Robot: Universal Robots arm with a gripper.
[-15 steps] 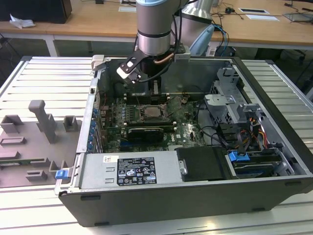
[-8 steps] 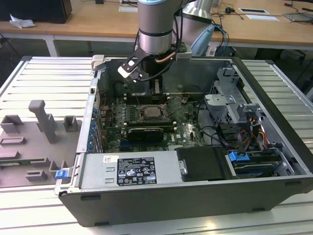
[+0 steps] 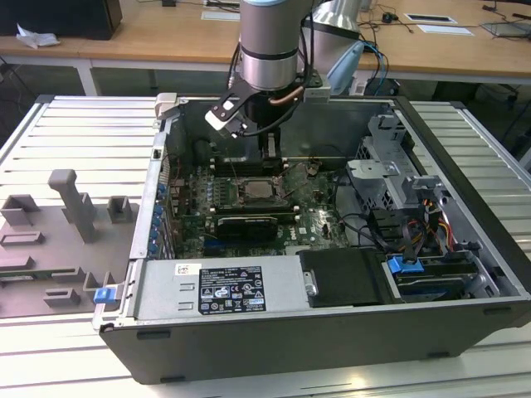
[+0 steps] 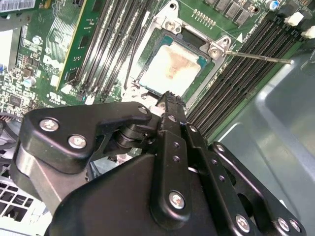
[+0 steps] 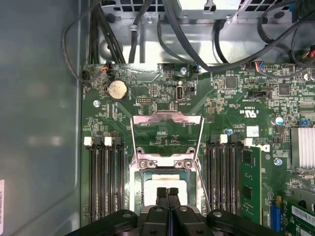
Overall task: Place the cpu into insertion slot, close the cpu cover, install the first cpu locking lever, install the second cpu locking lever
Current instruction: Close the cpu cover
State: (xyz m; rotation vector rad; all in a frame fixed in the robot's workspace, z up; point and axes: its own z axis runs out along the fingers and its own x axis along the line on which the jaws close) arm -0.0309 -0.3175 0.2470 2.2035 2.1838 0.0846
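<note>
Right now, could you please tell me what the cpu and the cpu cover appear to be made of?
By its look, the cpu has a metal top: matte, pale silvery-beige, with a brownish smear across it. Thin stamped steel seems likely for the cpu cover: it is bright, silvery and glinting, with crisp edges around its square window, though any plating cannot be told.

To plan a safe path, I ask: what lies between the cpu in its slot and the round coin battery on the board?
In the first wrist view, the open cpu cover lies between the cpu and the coin battery.
</note>
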